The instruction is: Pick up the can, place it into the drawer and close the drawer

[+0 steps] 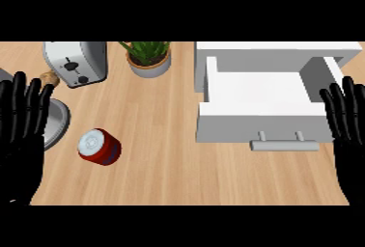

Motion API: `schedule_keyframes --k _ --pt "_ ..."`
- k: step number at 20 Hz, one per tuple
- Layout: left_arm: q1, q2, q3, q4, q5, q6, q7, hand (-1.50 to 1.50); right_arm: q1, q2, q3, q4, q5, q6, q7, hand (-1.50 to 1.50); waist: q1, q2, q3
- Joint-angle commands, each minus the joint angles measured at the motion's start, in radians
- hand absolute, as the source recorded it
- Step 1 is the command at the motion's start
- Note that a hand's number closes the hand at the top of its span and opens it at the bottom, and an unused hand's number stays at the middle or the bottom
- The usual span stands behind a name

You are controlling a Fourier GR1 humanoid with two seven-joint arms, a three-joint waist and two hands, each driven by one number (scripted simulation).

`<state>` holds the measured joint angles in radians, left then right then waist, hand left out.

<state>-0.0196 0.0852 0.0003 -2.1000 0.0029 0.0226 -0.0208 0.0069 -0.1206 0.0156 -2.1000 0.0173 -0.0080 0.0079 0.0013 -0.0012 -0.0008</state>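
Can (99, 146): upright on worktop (171, 169), at my left hand's (21, 125) 3 o'clock, nearer than right hand (348, 120); both hands' fingers straight, apart.

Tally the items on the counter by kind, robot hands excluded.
Can: 1
Toaster: 1
Potted plant: 1
Drawer unit, drawer open: 1
Grey round object, partly hidden behind the left robot hand: 1
Small brown object, unclear: 1
Total: 6

Light wood counter (178, 173) with smooth grain, shiny silver metal toaster (75, 61), red can (99, 146) with a pale metal top, smooth matt white drawer (260, 103) with a grey metal handle (284, 144), glossy black hands (21, 125)
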Motion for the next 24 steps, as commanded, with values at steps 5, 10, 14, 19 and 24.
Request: schedule_keyframes --k 5,10,14,19,24 --pt "-0.076 0.141 -0.149 0.050 0.389 -0.466 -0.024 -1.50 -0.022 0.028 0.049 0.021 -0.015 0.016 -0.011 -1.50 -0.045 0.012 -0.007" --pt "0.012 0.398 -0.115 0.181 0.502 -0.751 0.044 -1.50 0.068 0.053 -0.054 0.087 -0.014 -0.083 0.114 -1.50 -0.039 0.019 -0.004" --pt "0.015 0.595 0.054 0.328 0.699 -0.989 -0.029 -1.50 0.137 0.041 -0.075 0.020 -0.038 -0.074 0.140 -1.50 -0.028 0.005 -0.002" --pt "-0.046 0.761 0.177 0.594 0.791 -1.273 -0.115 -1.50 0.182 0.010 -0.133 0.016 -0.085 -0.036 0.120 -1.50 -0.017 0.005 -0.001" --pt "-0.135 0.782 0.171 0.737 0.816 -1.358 -0.090 -1.50 0.227 -0.036 -0.223 -0.021 -0.184 0.027 0.116 -1.50 -0.023 0.003 0.000"
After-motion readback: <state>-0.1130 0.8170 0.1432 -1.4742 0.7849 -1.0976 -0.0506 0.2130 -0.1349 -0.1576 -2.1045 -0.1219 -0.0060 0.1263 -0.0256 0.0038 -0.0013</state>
